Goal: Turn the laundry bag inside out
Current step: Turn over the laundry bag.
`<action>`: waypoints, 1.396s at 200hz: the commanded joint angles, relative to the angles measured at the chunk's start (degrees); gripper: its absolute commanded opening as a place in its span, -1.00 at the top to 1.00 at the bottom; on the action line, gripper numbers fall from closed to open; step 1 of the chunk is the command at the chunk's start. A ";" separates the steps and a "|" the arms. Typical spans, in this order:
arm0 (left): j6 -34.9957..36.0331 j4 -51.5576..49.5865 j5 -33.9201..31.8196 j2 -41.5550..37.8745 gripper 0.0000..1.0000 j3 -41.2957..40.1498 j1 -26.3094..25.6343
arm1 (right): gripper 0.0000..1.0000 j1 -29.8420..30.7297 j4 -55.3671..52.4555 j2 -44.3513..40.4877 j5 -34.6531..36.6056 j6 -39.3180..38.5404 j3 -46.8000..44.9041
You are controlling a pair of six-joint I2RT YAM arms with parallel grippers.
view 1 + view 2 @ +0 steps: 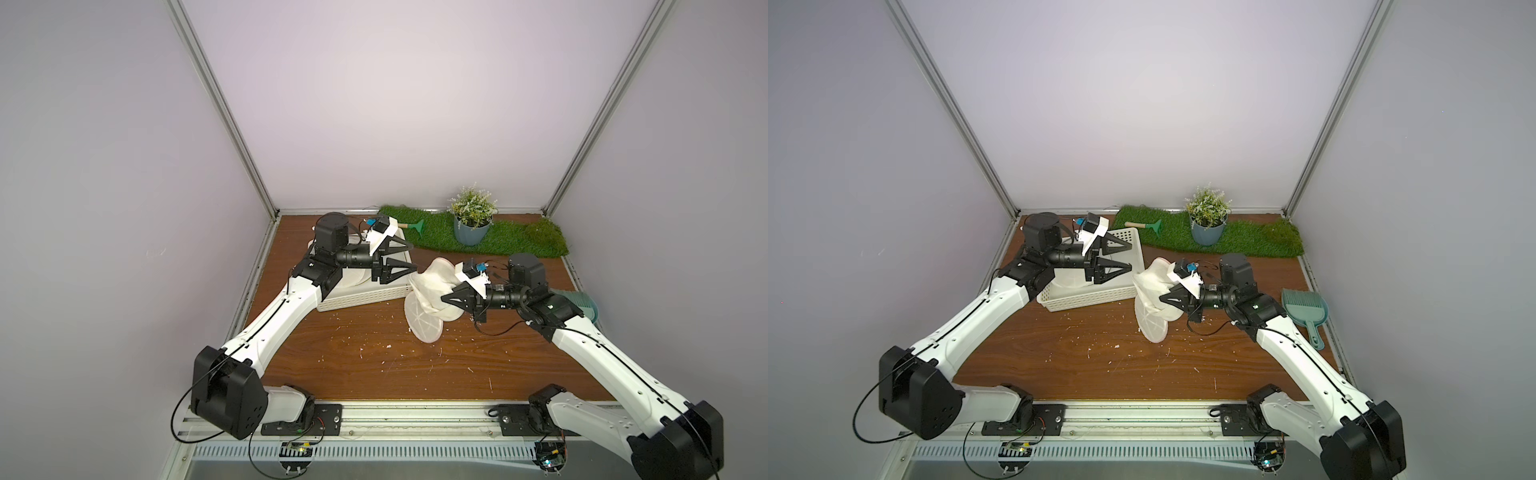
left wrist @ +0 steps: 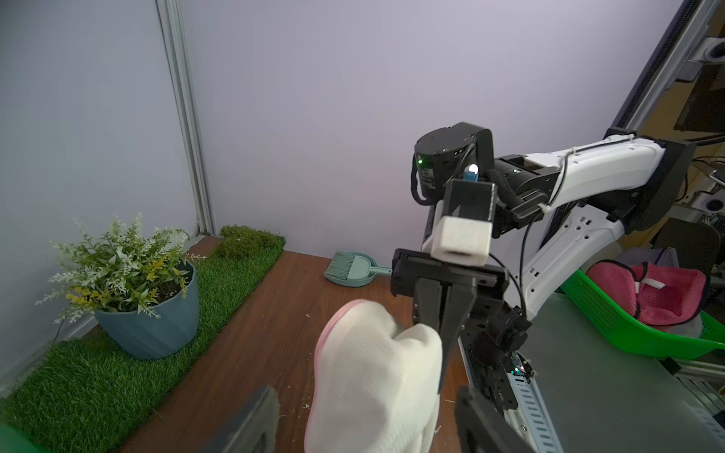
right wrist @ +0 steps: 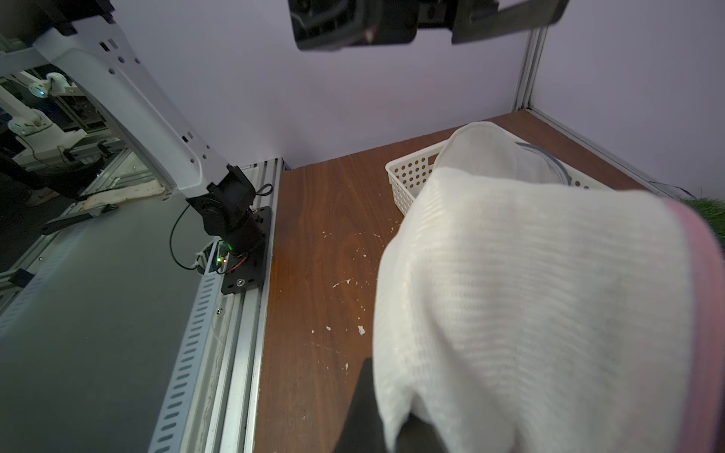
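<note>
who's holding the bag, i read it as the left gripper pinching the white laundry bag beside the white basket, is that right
No, the arm is wrong: the right gripper is the one pinching the white laundry bag beside the white basket. The left gripper stands open and holds nothing. A top view shows it.

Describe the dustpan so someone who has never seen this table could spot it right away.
Start at the brown wooden table and follow the strip of fake grass along its back edge to the right end. Just in front of that end, by the right rail, lies the dustpan: a flat, pale teal scoop with its handle pointing frontward, unlike the upright, darker blue plant pot.
</note>
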 commanded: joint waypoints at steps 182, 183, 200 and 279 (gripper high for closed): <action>-8.62 -30.01 -13.06 17.51 0.59 23.80 -12.72 | 1.00 0.45 -3.47 -0.15 7.34 -7.96 3.78; -8.63 -30.01 -13.01 17.50 0.60 23.80 -12.72 | 1.00 0.46 -3.47 -0.16 7.34 -8.00 3.77; -8.58 -30.01 -12.36 17.60 0.84 24.17 -12.72 | 1.00 0.40 -3.65 -0.26 7.42 -8.15 3.90; -29.58 -1.67 -22.49 17.57 0.99 21.09 -11.50 | 1.00 3.88 -5.78 -4.12 10.27 -7.81 -2.10</action>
